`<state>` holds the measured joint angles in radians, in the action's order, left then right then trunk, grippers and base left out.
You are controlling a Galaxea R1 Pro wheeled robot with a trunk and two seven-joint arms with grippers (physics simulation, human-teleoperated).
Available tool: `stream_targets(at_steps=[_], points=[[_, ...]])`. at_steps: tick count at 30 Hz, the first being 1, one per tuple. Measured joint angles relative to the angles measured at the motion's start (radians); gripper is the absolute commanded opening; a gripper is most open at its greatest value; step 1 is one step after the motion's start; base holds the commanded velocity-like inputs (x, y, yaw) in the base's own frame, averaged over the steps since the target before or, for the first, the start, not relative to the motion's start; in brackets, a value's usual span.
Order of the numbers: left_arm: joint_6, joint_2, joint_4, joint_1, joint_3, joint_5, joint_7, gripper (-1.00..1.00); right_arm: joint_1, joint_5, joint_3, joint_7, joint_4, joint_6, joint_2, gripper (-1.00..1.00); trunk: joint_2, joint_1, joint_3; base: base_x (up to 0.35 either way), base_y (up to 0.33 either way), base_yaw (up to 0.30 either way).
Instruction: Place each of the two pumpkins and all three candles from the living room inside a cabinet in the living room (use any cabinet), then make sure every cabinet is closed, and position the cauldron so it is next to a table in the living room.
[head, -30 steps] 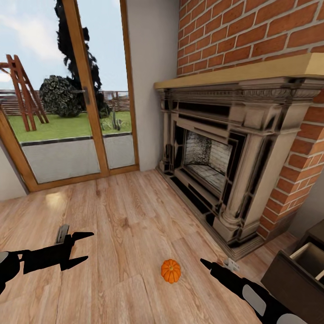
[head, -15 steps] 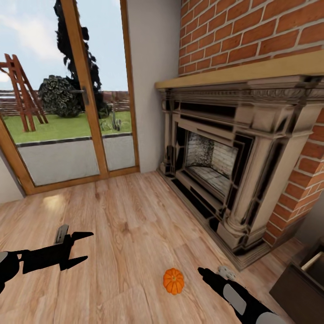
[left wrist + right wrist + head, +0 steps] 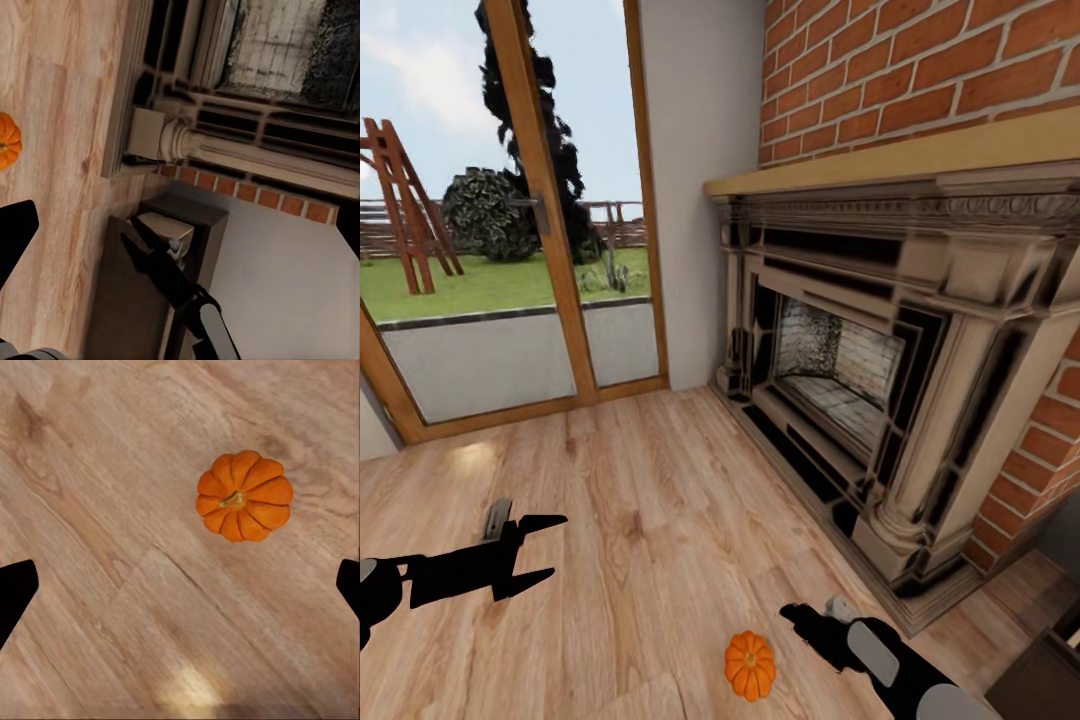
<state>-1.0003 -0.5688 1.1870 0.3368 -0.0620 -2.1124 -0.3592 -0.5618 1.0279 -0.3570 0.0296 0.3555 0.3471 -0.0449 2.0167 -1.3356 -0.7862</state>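
One small orange pumpkin [image 3: 750, 665] lies on the wooden floor in front of the fireplace, and it also shows in the left wrist view [image 3: 7, 140]. My right gripper [image 3: 792, 612] hovers just right of it and a little beyond. The right wrist view looks down on the pumpkin [image 3: 244, 496], with the right gripper [image 3: 184, 577] open wide and nothing between its fingers. My left gripper [image 3: 558, 546] is open and empty over bare floor to the left. A corner of the dark-brown cabinet [image 3: 1050, 685] shows at the lower right. In the left wrist view the cabinet [image 3: 135, 300] has one front pulled open.
The ornate stone fireplace [image 3: 840, 370] with its brick wall fills the right side. Its base juts onto the floor close to my right arm. A glass patio door [image 3: 510, 250] stands at the back left. Wooden floor [image 3: 640, 500] stretches between them.
The whole picture has shifted, so the camera has moved. My right gripper has drawn in closer to the pumpkin. The left arm holds the same pose.
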Motion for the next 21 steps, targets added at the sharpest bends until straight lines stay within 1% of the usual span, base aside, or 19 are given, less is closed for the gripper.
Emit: stream_targets(at_steps=[1,2,4,8,14,21], points=[[0.000,0.000,0.002,0.000,0.000,0.000,0.000,1.00,0.000,0.028,0.001,0.014,-0.001,0.041,-0.001,1.00,0.000,0.000,0.000,0.019,0.000,0.000],[0.000,-0.001,0.007,0.000,0.000,0.000,0.000,1.00,0.000,0.053,0.002,0.021,-0.002,0.063,-0.003,1.00,0.000,0.000,0.000,0.012,0.000,0.000],[0.000,-0.001,0.011,0.000,0.000,-0.001,0.000,1.00,-0.001,0.071,0.003,0.024,-0.004,0.077,-0.004,1.00,0.000,0.000,0.000,0.007,0.000,0.000],[0.000,-0.002,0.013,0.000,0.000,0.000,0.001,1.00,-0.001,0.081,0.007,0.025,-0.006,0.084,-0.005,1.00,0.000,0.000,0.000,0.002,0.000,0.000],[0.000,-0.003,0.017,0.000,0.002,0.000,0.001,1.00,-0.001,0.083,0.008,0.026,-0.006,0.076,-0.005,1.00,0.000,0.000,0.000,0.000,0.000,0.000],[0.000,-0.002,0.037,0.000,0.002,0.000,0.001,1.00,-0.001,0.082,0.008,0.026,-0.006,0.051,-0.004,1.00,0.049,-0.027,-0.022,0.000,0.000,0.000]])
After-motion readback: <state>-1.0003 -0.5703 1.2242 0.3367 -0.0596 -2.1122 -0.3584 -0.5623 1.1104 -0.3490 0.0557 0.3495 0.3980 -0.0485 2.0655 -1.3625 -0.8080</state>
